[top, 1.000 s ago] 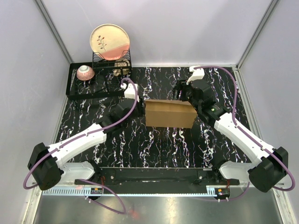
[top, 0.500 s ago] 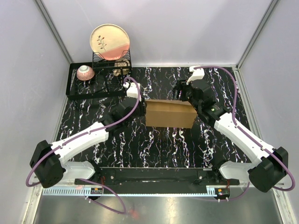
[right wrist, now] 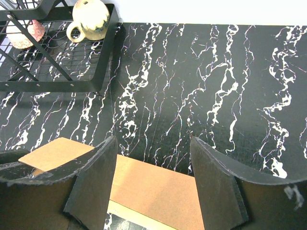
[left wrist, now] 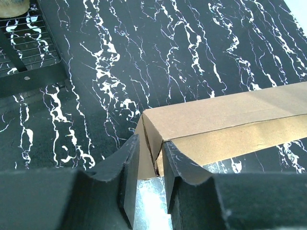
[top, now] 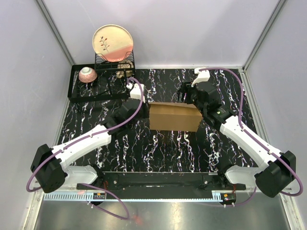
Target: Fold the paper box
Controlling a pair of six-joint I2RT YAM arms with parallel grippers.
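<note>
Since the box is plain thin cardboard, I'd expect it to be light, stiff across the panels, weak at the creases and quick to skate on the slick-looking table. So pinch edges or flaps, don't squeeze the body.

It sits mid-table, long axis left-right, between the arms.

Left gripper is at its left end, jaws narrow and astride the end flap's edge. Can't tell whether the pads actually bite the flap.

Right gripper hangs over the box's far-right part, jaws wide, holding nothing.

Best hold, my read: left on that end flap, right bracing the top panel.

Far left: rack with bowl, mug and plate, well apart from the box.
</note>
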